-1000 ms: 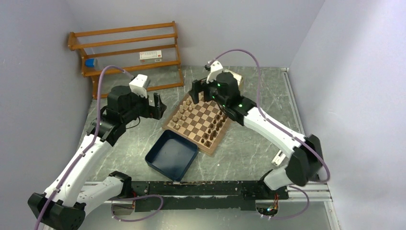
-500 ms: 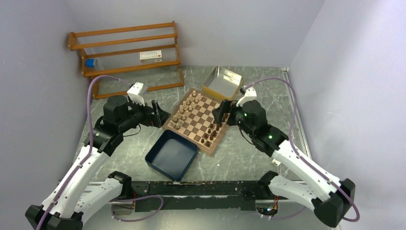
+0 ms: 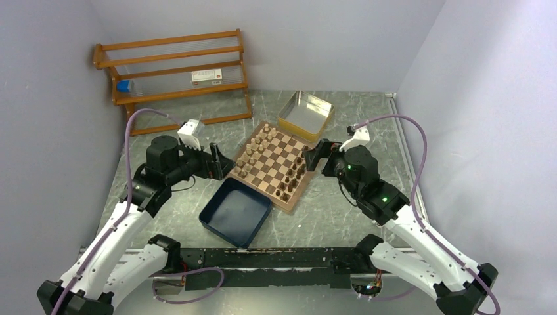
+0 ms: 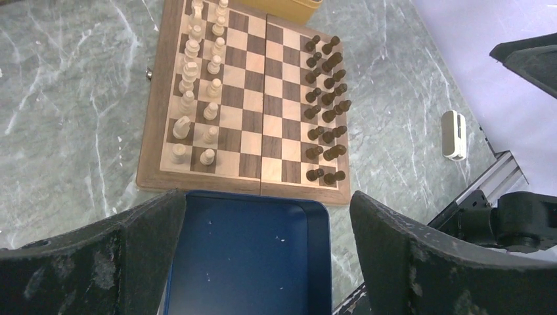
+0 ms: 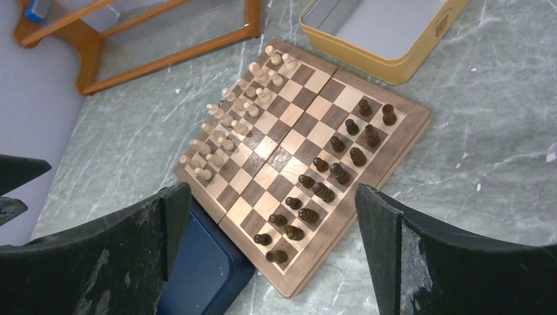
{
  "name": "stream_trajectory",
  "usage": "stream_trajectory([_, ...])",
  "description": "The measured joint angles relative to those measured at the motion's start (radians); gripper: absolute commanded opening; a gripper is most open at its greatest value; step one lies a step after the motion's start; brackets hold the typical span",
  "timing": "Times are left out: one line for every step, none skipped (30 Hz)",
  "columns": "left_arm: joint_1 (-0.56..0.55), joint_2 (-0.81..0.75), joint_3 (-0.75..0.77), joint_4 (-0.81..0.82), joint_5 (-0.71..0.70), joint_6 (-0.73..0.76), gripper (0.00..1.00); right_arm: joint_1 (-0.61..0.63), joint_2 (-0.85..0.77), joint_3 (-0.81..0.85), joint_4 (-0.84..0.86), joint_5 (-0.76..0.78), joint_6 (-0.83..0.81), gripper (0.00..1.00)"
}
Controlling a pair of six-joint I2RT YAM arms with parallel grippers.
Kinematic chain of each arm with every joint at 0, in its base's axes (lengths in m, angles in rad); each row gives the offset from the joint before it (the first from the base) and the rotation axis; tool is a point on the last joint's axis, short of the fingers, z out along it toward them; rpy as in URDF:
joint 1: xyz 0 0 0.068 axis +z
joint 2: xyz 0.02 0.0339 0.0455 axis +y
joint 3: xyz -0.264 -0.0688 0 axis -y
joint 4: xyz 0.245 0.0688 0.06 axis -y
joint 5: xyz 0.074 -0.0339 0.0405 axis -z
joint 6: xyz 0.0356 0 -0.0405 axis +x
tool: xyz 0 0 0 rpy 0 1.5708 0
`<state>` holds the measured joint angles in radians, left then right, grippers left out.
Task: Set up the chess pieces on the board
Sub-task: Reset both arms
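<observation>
White arms beside board, jaws wide

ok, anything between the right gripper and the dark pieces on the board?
Nothing visible. The right gripper hangs open beside the board, on the side where the dark pieces stand. The metal tin sits past the far corner and the blue tray at the near one, both off that line.

Board: wood, smooth, low sheen, grain visible. Light chess pieces and dark chess pieces: turned wood, slight polish. Tray: navy, matt, pale specks. Tin: dull brushed metal inside, glossy yellow outside. Table: grey-green, marble-veined, smooth. Rack: varnished wood. Left gripper fingers: black, matt, scuffed.
</observation>
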<state>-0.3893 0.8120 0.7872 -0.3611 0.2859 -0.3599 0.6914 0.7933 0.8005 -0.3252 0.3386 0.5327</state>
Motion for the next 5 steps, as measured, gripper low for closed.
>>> stream_trajectory([0.000, -0.004, 0.000, 0.002, 0.000, 0.000, 1.00, 0.000, -0.001, 0.000, 0.000, -0.001, 0.003, 1.00])
stream_trajectory([0.000, -0.008, 0.000, 0.003, 0.000, 0.000, 1.00, 0.000, -0.003, 0.000, 0.000, -0.001, 0.005, 1.00])
stream_trajectory([0.000, -0.011, 0.000, 0.005, 0.000, 0.000, 1.00, 0.000, -0.006, 0.000, 0.000, -0.002, 0.006, 1.00])
stream_trajectory([0.000, -0.013, 0.001, 0.005, 0.000, 0.000, 1.00, 0.000, -0.011, 0.000, 0.000, -0.002, 0.007, 1.00])
stream_trajectory([0.000, -0.015, 0.002, 0.005, 0.000, 0.000, 1.00, 0.000, -0.015, 0.000, 0.002, -0.002, 0.008, 1.00])
